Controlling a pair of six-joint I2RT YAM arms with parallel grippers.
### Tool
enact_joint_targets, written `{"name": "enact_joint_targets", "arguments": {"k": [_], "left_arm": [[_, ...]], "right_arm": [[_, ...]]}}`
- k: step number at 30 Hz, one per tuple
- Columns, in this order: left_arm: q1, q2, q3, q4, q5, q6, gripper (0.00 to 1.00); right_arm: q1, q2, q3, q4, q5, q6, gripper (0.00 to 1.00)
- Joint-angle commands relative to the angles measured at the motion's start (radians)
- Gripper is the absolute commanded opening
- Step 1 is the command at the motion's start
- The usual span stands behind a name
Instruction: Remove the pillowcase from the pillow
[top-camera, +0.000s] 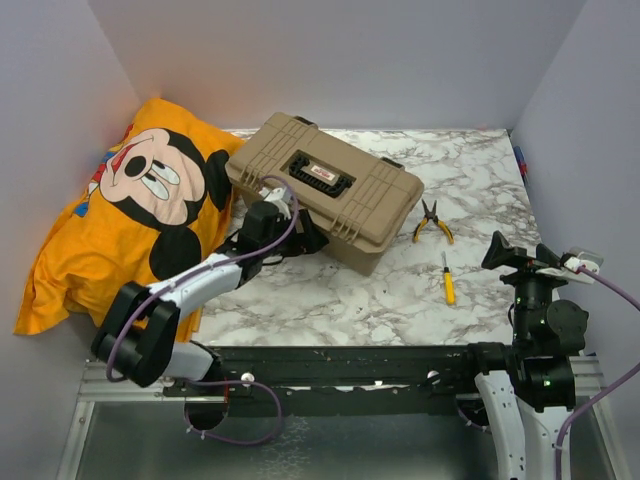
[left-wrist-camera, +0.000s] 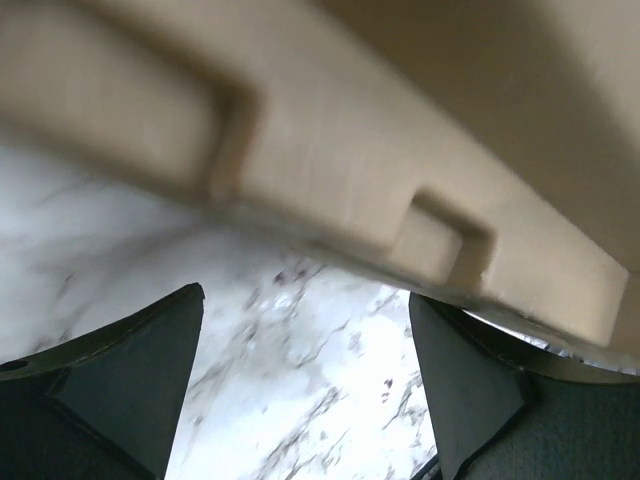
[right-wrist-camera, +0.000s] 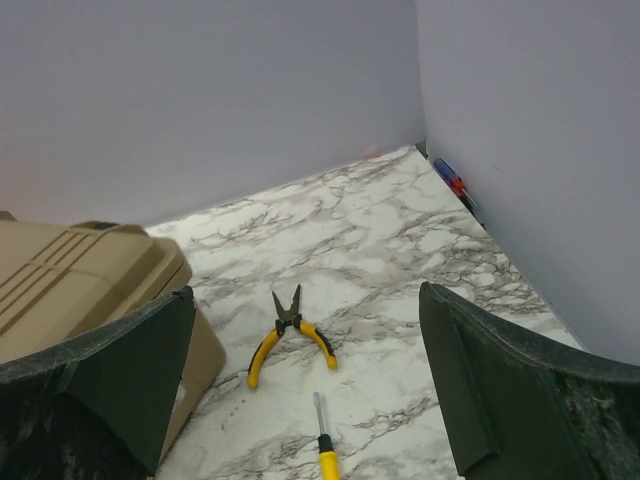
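The orange-yellow pillowcase (top-camera: 110, 235) with the Mickey Mouse face up lies bulging at the far left, against the left wall. The pillow is hidden inside it; no white fabric shows. My left gripper (top-camera: 277, 243) is low at the near-left side of the tan toolbox (top-camera: 325, 190), to the right of the pillowcase and not touching it. In the left wrist view its jaws (left-wrist-camera: 305, 295) stand wide open over bare marble, with the toolbox's lower edge (left-wrist-camera: 400, 150) close ahead. My right gripper (top-camera: 520, 255) hovers at the right, open and empty (right-wrist-camera: 305, 292).
Yellow-handled pliers (top-camera: 432, 222) (right-wrist-camera: 290, 335) and a yellow screwdriver (top-camera: 448, 280) (right-wrist-camera: 325, 450) lie on the marble right of the toolbox (right-wrist-camera: 70, 290). A small blue and red object (right-wrist-camera: 452, 182) rests against the right wall. Walls enclose the left, back and right.
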Motion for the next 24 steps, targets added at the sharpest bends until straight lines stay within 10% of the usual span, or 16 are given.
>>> {"name": "enact_joint_targets", "arguments": {"k": [1, 24], "left_arm": [[-0.063, 0.148, 0.180, 0.242, -0.050, 0.004, 0.85], [-0.200, 0.849, 0.958, 0.311, -0.277, 0.047, 0.85]], "right_arm": [[0.010, -0.019, -0.004, -0.003, -0.004, 0.003, 1.00], [0.011, -0.027, -0.007, 0.000, -0.008, 0.002, 1.00]]}}
